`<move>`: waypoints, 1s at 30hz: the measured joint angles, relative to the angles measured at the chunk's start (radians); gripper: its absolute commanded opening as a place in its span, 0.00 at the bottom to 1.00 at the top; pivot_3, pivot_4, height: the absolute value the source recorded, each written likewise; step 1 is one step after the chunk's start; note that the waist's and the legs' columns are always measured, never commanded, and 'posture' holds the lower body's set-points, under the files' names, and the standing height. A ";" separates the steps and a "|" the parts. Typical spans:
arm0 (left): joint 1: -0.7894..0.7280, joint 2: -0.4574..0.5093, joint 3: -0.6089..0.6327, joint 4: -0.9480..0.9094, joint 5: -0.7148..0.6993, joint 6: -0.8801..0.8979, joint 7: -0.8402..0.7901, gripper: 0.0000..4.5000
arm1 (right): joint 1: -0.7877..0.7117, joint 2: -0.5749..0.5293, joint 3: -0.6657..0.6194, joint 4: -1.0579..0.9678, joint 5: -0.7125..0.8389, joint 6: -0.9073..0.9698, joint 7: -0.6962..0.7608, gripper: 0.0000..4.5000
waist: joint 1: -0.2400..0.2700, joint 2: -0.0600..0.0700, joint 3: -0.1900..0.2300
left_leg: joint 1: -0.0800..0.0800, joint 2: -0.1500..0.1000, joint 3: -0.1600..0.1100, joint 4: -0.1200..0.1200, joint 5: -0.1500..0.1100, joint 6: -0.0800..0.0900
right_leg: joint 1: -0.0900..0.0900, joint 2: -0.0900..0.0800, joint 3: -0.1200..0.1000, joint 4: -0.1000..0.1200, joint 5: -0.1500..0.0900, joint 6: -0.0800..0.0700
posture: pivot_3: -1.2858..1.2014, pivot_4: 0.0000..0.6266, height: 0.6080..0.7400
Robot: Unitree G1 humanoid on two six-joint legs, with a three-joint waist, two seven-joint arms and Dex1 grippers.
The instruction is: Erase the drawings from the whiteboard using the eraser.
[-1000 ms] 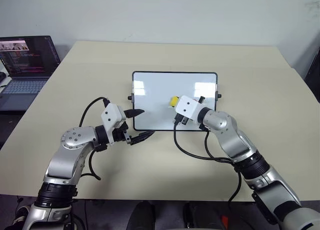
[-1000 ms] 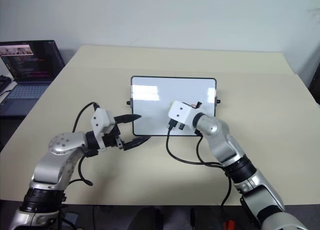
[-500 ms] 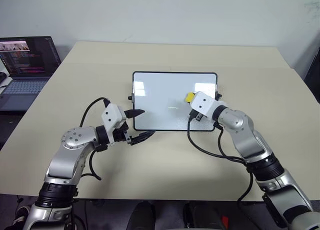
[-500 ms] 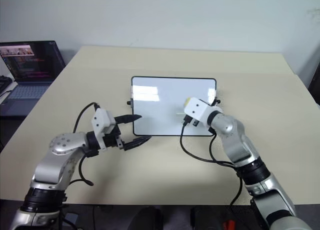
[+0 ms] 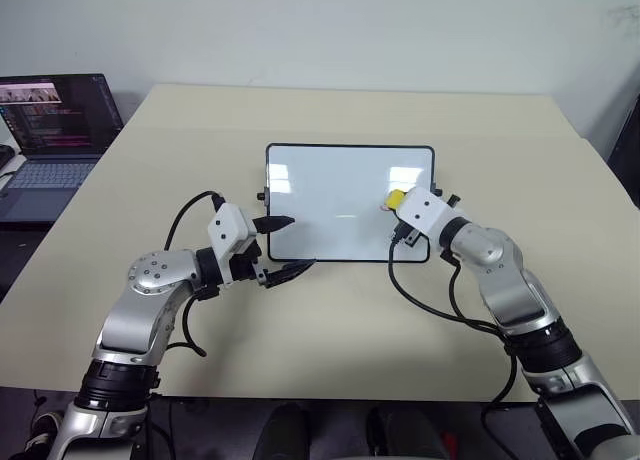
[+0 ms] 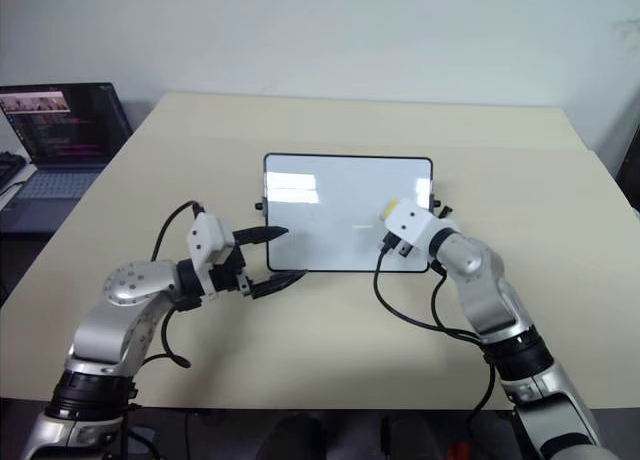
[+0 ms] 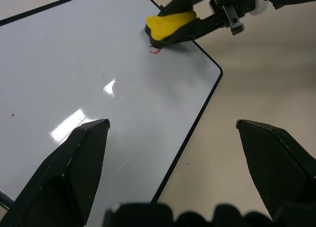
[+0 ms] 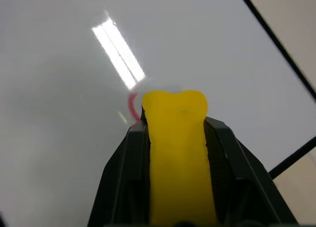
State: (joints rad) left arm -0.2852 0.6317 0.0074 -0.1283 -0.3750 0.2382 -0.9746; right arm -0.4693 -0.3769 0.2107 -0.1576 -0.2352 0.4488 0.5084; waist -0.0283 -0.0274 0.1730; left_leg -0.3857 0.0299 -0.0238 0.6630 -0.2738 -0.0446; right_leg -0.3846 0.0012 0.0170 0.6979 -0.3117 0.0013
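Now right pincer [image 8: 175,138] pinching eraser [image 8: 177,153], pressing tip onto red mark [image 8: 132,107] for wiping; left pincer [image 5: 285,248] spread, idling beside whiteboard [image 5: 330,185].

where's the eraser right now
The eraser is clamped in the right gripper, pressed on the whiteboard near its right edge.

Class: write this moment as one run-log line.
right gripper: shut on eraser, on whiteboard | red mark: remains | left gripper: open, idle

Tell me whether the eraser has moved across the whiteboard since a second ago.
Yes. The eraser, held in the right end effector, has slid from the middle of the whiteboard toward its right edge.
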 measured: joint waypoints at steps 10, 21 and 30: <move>0.007 -0.003 0.005 -0.015 -0.003 0.002 0.008 1.00 | 0.343 -0.106 -0.140 -0.384 0.234 0.173 0.087 0.26 | 0.012 0.001 0.001 | -0.008 -0.002 -0.001 0.000 0.000 0.000 | -0.003 -0.002 -0.001 -0.006 0.000 0.000 | 0.52 0.24 1.00; -0.018 -0.020 -0.002 -0.011 -0.003 -0.001 0.002 1.00 | 0.228 -0.051 -0.053 -0.291 0.157 0.082 -0.017 0.26 | -0.008 0.001 0.001 | -0.002 0.001 0.000 0.000 0.000 0.000 | -0.003 0.005 0.001 0.000 0.000 0.000 | 0.52 0.24 1.00; -0.020 -0.019 -0.002 -0.010 -0.002 0.002 0.001 1.00 | 0.030 0.025 0.006 0.010 0.023 -0.051 -0.181 0.26 | 0.002 0.001 0.001 | -0.008 0.000 0.000 0.000 0.000 0.000 | -0.005 0.001 0.001 -0.004 0.000 0.000 | 0.52 0.24 1.00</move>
State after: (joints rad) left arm -0.3055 0.6126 0.0056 -0.1385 -0.3774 0.2405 -0.9739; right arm -0.4391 -0.3520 0.2167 -0.1478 -0.2126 0.3981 0.3277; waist -0.0264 -0.0261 0.1741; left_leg -0.3936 0.0301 -0.0235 0.6627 -0.2738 -0.0448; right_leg -0.3896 0.0018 0.0176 0.6936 -0.3119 0.0016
